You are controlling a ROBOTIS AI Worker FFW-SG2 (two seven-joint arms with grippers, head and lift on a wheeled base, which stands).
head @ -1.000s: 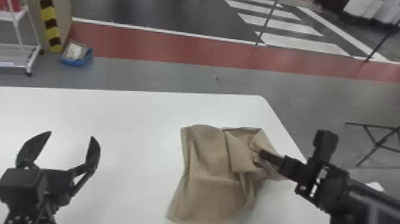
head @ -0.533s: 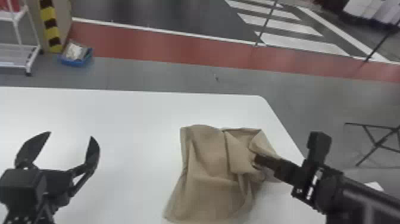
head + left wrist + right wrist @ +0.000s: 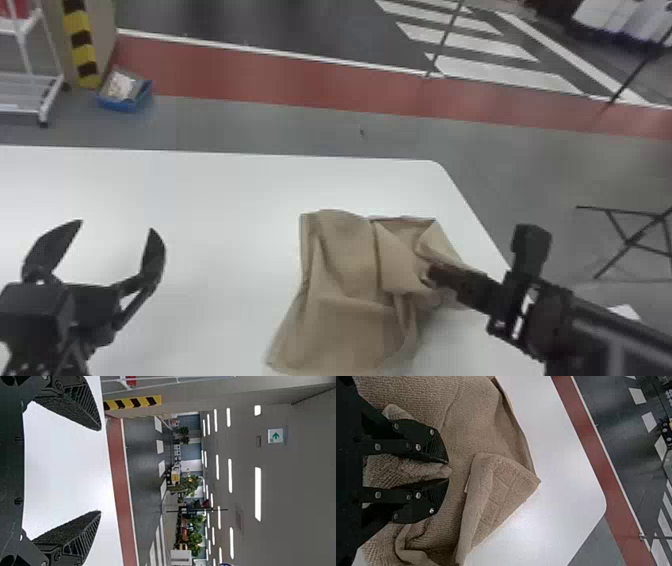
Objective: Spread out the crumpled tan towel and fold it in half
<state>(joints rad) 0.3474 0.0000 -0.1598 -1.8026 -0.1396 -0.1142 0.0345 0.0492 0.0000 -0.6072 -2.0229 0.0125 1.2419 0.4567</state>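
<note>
The tan towel (image 3: 345, 300) lies rumpled on the white table's right part, with folds bunched along its right side and one far corner turned over. My right gripper (image 3: 431, 274) is at that bunched side. In the right wrist view a ridge of the towel (image 3: 494, 435) is between the two fingers of my right gripper (image 3: 447, 470), which are still closing on it. Off to the left of the towel, my left gripper (image 3: 117, 227) stands open above the table; in the left wrist view nothing is between the spread fingertips of my left gripper (image 3: 99, 470).
The white table (image 3: 215, 200) has its far right corner just beyond the towel. On the floor past it are a blue box (image 3: 125, 95) and a white rack (image 3: 30, 90) at the left, and a black folding stand (image 3: 630, 240) at the right.
My right gripper has shifted slightly left and toward the near side, and the towel's near left corner has slid a little toward the near side. The left arm has kept still.
</note>
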